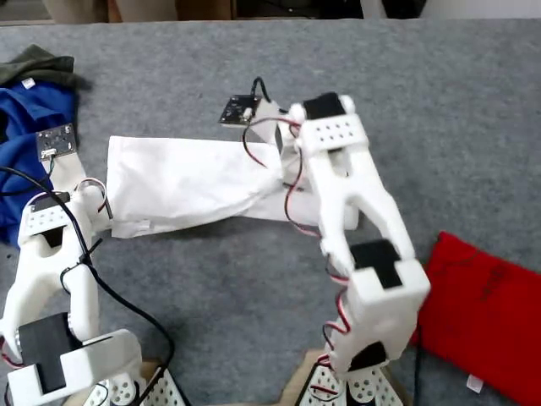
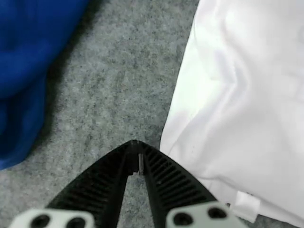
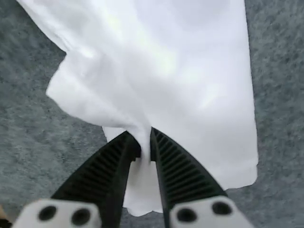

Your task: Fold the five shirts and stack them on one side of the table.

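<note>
Noted white shirt (image 1: 182,182) lying spread mid-table, partly folded; found right gripper (image 3: 145,149) clamped tight on a bunched fold of it; saw left gripper (image 2: 135,156) closed on nothing, just beside the shirt's other edge over grey table (image 1: 439,101); judged fabric light, soft, limp, liable to sag and slip from a thin pinch; judged hem corners the best hold; logged blue shirt (image 1: 30,127) at left side, red shirt (image 1: 482,304) at right.
</note>
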You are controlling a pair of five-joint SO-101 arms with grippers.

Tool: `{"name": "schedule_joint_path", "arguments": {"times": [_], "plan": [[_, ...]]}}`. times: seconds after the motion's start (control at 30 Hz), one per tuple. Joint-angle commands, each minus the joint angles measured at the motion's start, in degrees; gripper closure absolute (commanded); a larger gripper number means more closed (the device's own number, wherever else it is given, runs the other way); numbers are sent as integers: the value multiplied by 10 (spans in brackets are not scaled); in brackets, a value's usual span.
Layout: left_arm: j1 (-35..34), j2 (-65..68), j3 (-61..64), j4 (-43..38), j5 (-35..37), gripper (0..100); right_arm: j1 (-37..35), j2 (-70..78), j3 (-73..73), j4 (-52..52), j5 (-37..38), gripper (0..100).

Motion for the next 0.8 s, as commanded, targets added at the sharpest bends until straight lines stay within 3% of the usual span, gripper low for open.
{"name": "schedule_joint_path", "arguments": {"times": [0.0, 0.2, 0.47, 0.67, 0.77], "plan": [[-2, -2, -28, -9, 0, 979, 0, 58, -136, 41, 58, 995], [-1, -2, -28, -9, 0, 979, -25, 157, -295, 118, 134, 995], [-1, -2, -27, -9, 0, 979, -61, 225, -387, 171, 154, 988], [12, -2, -23, -9, 0, 979, -51, 213, -408, 195, 137, 752], [15, -2, -23, -9, -1, 979, -51, 184, -418, 207, 137, 707]]}}
